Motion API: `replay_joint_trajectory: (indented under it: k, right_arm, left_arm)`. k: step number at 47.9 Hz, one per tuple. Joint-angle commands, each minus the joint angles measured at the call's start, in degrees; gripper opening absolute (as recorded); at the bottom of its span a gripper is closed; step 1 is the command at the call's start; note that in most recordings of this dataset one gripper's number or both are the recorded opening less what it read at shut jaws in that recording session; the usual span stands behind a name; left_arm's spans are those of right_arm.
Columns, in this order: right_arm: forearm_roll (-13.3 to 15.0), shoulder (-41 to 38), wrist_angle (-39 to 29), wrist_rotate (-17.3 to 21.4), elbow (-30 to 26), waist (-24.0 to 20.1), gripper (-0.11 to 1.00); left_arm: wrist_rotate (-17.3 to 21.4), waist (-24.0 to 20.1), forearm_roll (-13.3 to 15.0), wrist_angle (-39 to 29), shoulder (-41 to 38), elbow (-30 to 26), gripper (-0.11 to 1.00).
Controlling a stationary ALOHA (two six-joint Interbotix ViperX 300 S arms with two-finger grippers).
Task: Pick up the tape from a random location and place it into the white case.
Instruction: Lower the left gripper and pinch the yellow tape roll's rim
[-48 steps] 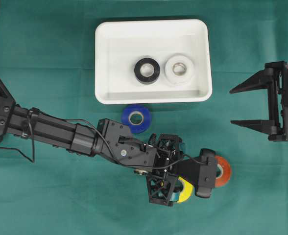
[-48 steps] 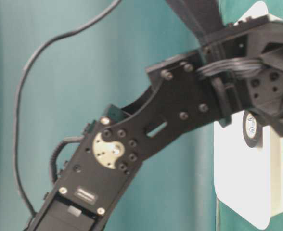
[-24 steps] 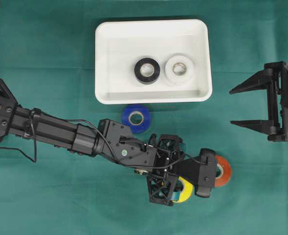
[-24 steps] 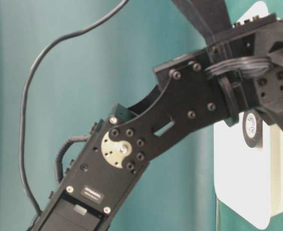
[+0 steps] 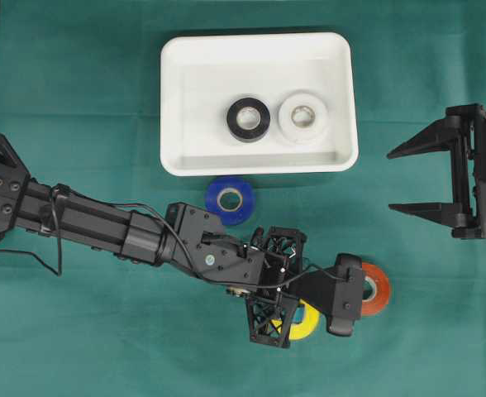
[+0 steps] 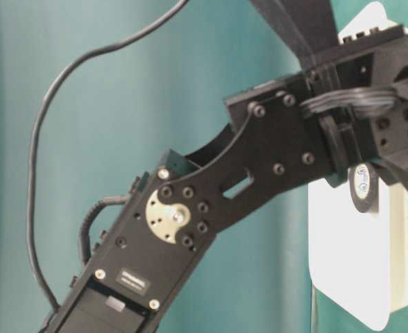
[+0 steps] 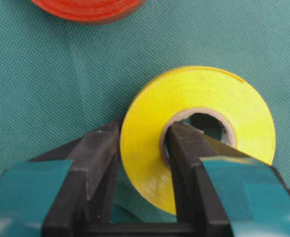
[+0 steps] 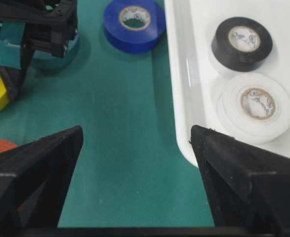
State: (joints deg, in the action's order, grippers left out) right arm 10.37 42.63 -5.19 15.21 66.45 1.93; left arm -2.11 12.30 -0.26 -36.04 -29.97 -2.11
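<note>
Yellow vinyl tape roll [image 7: 197,143] is pinched by your left gripper [image 7: 145,163]: one finger in the core, the other outside the wall, roll flat on the green cloth [image 5: 86,107]. You've only got one wall, so if you lift fast the roll can swing or slip out. The orange tape roll [image 5: 377,289] sits just ahead of the fingertips, apart for now; drag fwd and you'll nudge it. The blue tape roll [image 5: 231,198] lies off to the side of the wrist, btwn it and the white plastic case [image 5: 173,99], touching the rim, so keep low clearance in mind on the carry. The case already holds a black roll [image 5: 248,119] and a white roll [image 5: 302,117]. Your right gripper [image 5: 421,178] hangs spread wide, well apart, idle. Vs a sec ago: left jaws were wide around the roll, now clamped; the arm's barely moved.
</note>
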Motion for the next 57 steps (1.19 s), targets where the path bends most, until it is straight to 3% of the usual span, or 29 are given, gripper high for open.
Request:
replay_joint_trajectory:
  k: [1, 36, 57]
  right_arm:
    - [0.0, -0.09, 0.53, -0.09, -1.32, 0.09, 0.87]
    - [0.09, 0.0, 0.53, -0.09, -1.41, 0.09, 0.87]
    - [0.0, -0.09, 0.44, -0.09, -1.41, 0.09, 0.87]
  left_arm:
    - [-0.18, 0.0, -0.09, -0.09, 1.14, -1.05, 0.23]
    - [-0.09, 0.0, -0.09, -4.22, 4.83, -2.46, 0.23]
    - [0.09, 0.0, -0.44, -11.25, 15.38, -4.22, 0.23]
